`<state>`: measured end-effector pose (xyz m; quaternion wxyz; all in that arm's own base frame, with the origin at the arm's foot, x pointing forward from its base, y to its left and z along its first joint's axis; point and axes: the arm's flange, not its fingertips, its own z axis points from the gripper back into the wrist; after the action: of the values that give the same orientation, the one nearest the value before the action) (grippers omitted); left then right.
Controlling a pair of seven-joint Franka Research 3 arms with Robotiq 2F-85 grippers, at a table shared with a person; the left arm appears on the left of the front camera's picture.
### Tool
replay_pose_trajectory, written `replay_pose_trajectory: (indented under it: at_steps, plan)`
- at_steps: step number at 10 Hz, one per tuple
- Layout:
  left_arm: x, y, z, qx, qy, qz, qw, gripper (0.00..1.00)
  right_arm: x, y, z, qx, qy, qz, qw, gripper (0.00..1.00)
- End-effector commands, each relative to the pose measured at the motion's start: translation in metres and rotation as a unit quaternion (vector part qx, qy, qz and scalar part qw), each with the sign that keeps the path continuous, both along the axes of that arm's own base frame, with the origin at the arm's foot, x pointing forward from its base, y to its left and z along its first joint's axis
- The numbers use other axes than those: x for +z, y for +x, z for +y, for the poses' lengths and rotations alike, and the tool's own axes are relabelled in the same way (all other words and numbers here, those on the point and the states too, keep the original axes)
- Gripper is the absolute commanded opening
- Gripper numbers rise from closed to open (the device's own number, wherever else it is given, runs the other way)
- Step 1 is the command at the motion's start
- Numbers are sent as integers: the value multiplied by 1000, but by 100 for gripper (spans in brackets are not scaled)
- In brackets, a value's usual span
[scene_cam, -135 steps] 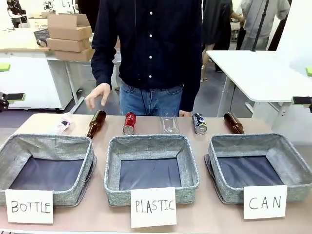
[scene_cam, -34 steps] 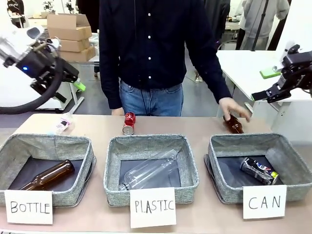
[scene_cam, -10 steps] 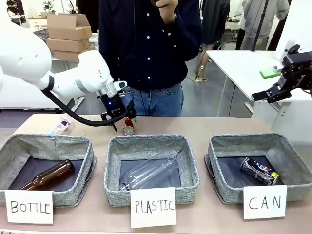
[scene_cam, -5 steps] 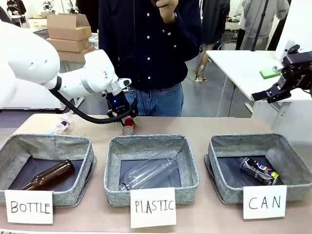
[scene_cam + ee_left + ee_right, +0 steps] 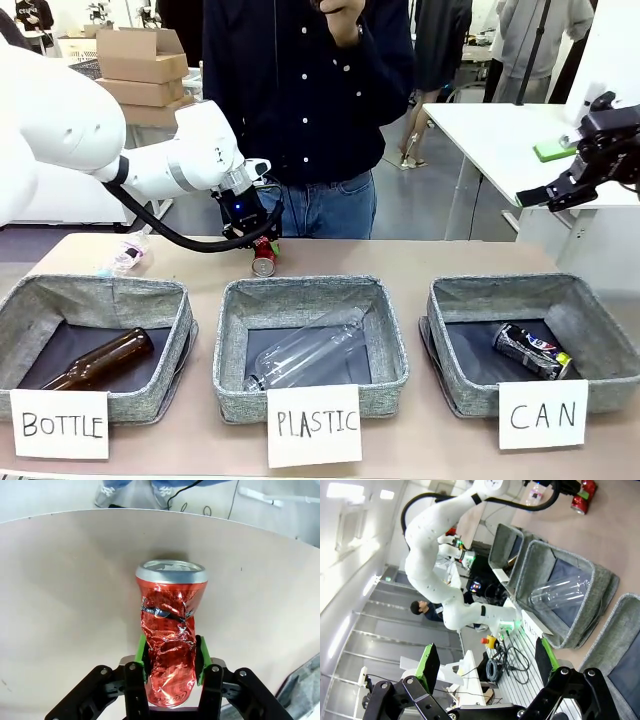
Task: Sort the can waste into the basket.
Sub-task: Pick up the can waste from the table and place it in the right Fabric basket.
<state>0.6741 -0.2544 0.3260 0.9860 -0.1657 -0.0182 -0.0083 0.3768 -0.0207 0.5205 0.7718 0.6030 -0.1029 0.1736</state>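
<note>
A: Two cans to account for. Where is each one?

B: The black-and-silver can (image 5: 530, 350) lies on its side on the dark bottom of the grey basket (image 5: 462, 388) behind the "CAN" card (image 5: 543, 413). The red can (image 5: 263, 260) is on the table (image 5: 420, 255), at the far edge just in front of the person (image 5: 310, 100) and behind the middle basket (image 5: 238, 335) carded "PLASTIC".

A: What is the left gripper (image 5: 256, 240) doing?

B: It is down at the red can. In the left wrist view its green pads (image 5: 141, 652) are clenched against the two sides of the crumpled red body, near the end closest to the wrist. The silver end points away from the wrist, and the can's shadow falls on the tabletop beside it.

A: Is the can off the table?

B: I cannot tell; in the front view it looks to sit at the surface.

A: And the right gripper (image 5: 545, 195)?

B: It is held high at the right side, well apart from the baskets. In the right wrist view its fingers (image 5: 429, 662) are spread wide, with nothing between them.

A: What is in the other baskets?

B: A clear plastic bottle (image 5: 310, 350) lies in the middle one. A brown glass bottle (image 5: 100, 360) lies in the one (image 5: 150, 395) carded "BOTTLE".
</note>
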Motion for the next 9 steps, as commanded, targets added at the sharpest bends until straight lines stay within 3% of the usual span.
replay_pose_trajectory:
  at_steps: [1, 3, 5, 6, 7, 8, 9]
  plan:
    - [8, -4, 6, 17, 12, 1, 1000, 0, 4, -1, -2, 4, -4, 5, 1000, 100]
    - [80, -56, 38, -9, -20, 21, 1000, 0, 4, -1, -2, 4, -4, 5, 1000, 100]
    - [160, -151, 98, -103, -102, 24, 989, 0, 4, -1, -2, 4, -4, 5, 1000, 100]
    - [181, -201, 120, -152, -132, 24, 979, 0, 4, -1, -2, 4, -4, 5, 1000, 100]
    - [190, -252, 134, -238, -146, 57, 958, 0, 4, -1, -2, 4, -4, 5, 1000, 100]
    - [186, -298, 137, -312, -150, 57, 936, 0, 4, -1, -2, 4, -4, 5, 1000, 100]
    - [169, -334, 129, -382, -120, 18, 916, 0, 4, -1, -2, 4, -4, 5, 1000, 100]
